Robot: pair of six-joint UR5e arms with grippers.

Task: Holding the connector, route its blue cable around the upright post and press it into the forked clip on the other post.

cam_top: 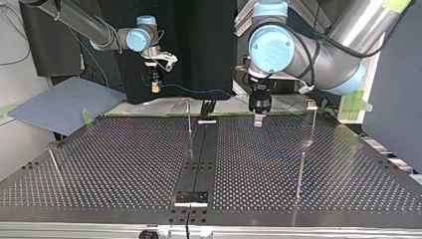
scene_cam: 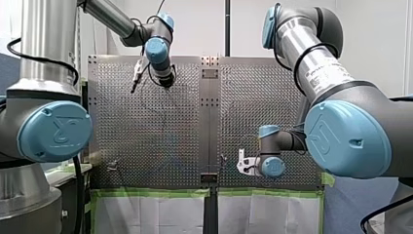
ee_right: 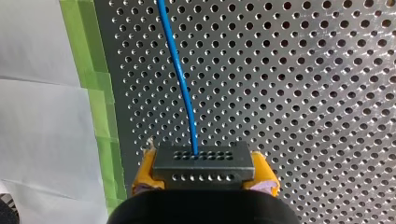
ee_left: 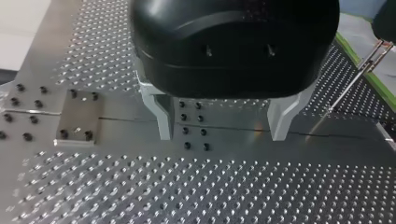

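Between my right jaws sits the connector (ee_right: 204, 163), clamped.

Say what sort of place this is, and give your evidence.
Probably a robotics lab test bench: my left arm and right arm flank a perforated table fitted with upright posts, edged with green tape.

The connector (ee_right: 203, 163) sits in our right gripper (cam_top: 156, 85), over the bench's (cam_top: 124, 164) far edge at the top view's left; its cable (ee_right: 179, 70) runs rightward behind the central post (cam_top: 189, 119). Our left gripper (cam_top: 259, 118) hangs right of that post.
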